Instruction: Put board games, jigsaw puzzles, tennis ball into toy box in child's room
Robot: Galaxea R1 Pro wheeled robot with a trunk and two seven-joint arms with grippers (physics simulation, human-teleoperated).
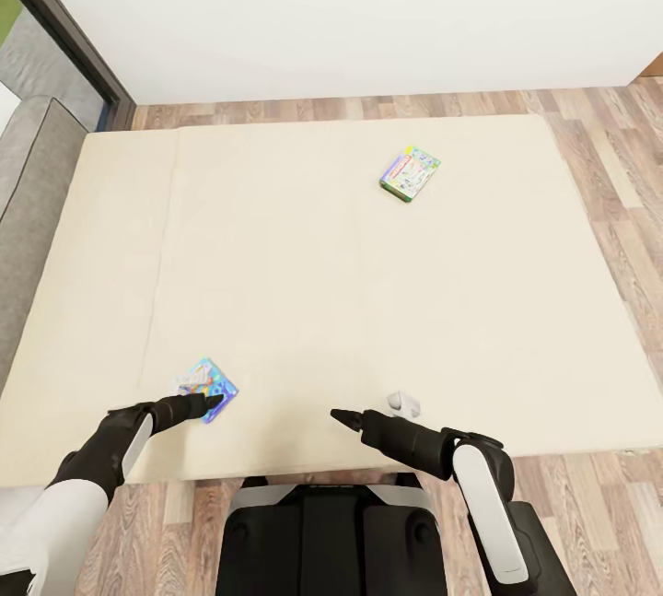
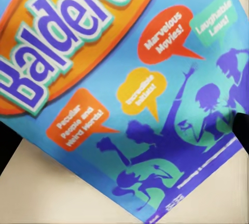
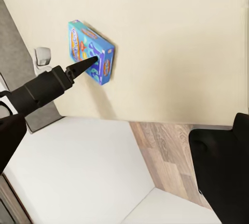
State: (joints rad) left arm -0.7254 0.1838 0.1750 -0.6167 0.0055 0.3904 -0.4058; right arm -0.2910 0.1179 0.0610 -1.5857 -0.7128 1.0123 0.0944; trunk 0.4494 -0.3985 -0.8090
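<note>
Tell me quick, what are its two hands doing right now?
Left gripper: at the blue game on the bed; open or closed cannot be told.
Right gripper: looks open, holding nothing.

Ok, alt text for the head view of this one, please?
Looking down on a beige bed, the left gripper has its fingers at a small blue board game near the front edge. The right gripper hovers beside it, and a green-edged board game lies farther back.
</note>
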